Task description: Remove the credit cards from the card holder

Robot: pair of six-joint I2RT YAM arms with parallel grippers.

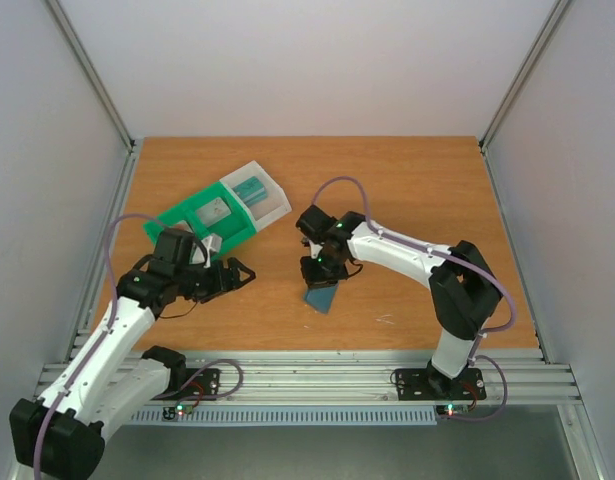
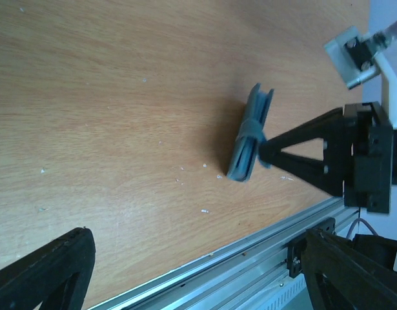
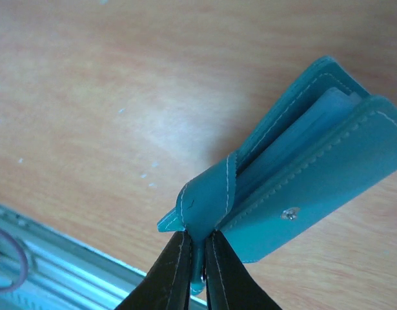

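Note:
The blue-grey card holder (image 1: 320,297) stands tilted near the table's front middle, its two panels slightly apart. My right gripper (image 1: 322,276) is shut on its strap. In the right wrist view the fingertips (image 3: 185,265) pinch the strap of the card holder (image 3: 327,187), and a pale card edge (image 3: 324,123) shows between the panels. My left gripper (image 1: 242,272) hangs open to the left of the holder, with nothing between its fingers. In the left wrist view the card holder (image 2: 248,135) is ahead, apart from my open left gripper (image 2: 204,271). A teal credit card (image 1: 250,189) lies in the white bin.
A green tray (image 1: 179,217) with a white bin (image 1: 275,203) sits at the back left, and a grey card (image 1: 216,211) lies in the green part. The metal rail (image 1: 307,375) runs along the table's near edge.

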